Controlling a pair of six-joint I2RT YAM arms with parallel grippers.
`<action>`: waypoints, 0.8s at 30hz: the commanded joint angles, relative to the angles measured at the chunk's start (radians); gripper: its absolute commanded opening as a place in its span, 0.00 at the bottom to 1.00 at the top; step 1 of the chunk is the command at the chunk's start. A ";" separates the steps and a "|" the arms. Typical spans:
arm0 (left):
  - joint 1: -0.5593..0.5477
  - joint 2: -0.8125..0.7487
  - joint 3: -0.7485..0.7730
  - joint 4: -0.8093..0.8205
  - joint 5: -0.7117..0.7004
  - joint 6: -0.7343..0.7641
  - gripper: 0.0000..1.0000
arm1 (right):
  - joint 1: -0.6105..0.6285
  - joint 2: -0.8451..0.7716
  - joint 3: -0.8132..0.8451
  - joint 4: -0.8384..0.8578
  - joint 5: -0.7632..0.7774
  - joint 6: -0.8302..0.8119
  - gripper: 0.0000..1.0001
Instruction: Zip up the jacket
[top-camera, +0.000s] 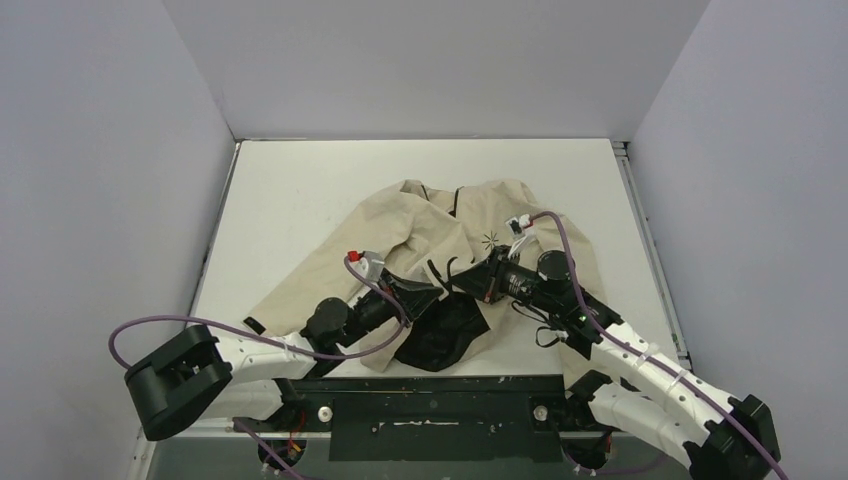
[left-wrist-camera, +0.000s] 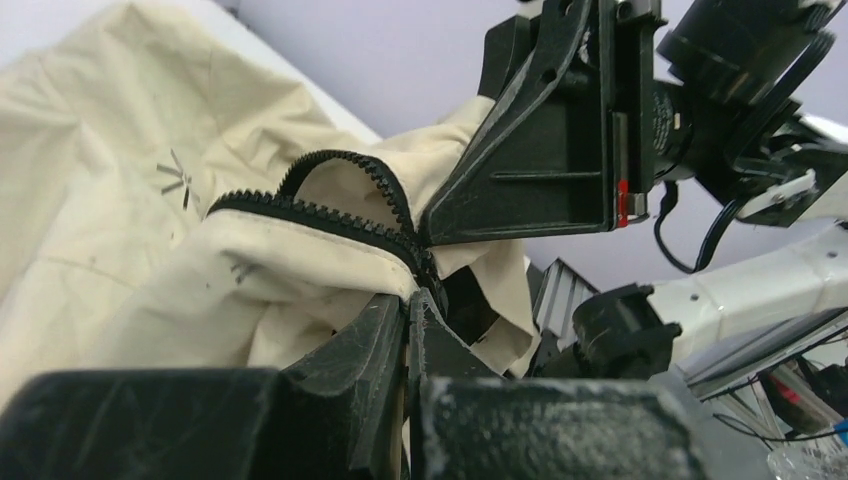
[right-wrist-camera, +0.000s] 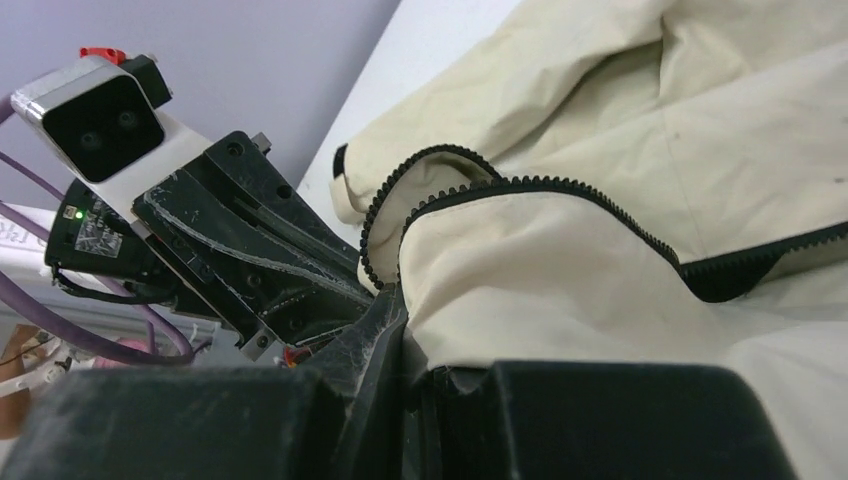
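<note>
Both left pincer (left-wrist-camera: 407, 302) and right pincer (right-wrist-camera: 402, 312) clamp the crumpled beige jacket (top-camera: 430, 225), unzipped.

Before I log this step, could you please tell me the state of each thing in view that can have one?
Beige fabric jacket: lying crumpled on the white table, front open.
Black zipper: undone, its two rows of teeth apart.
Left tool: shut on the jacket fabric beside the zipper.
Right tool: shut on the jacket fabric beside the zipper.
</note>
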 joint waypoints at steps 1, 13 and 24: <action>-0.016 0.050 -0.062 -0.043 0.060 -0.031 0.00 | -0.018 0.008 -0.020 0.098 0.091 -0.018 0.00; -0.016 0.304 -0.133 0.087 0.062 -0.159 0.00 | -0.019 0.058 -0.152 0.089 0.026 -0.092 0.14; -0.016 0.471 -0.160 0.269 0.077 -0.267 0.00 | -0.018 -0.152 -0.050 -0.305 0.001 -0.305 0.47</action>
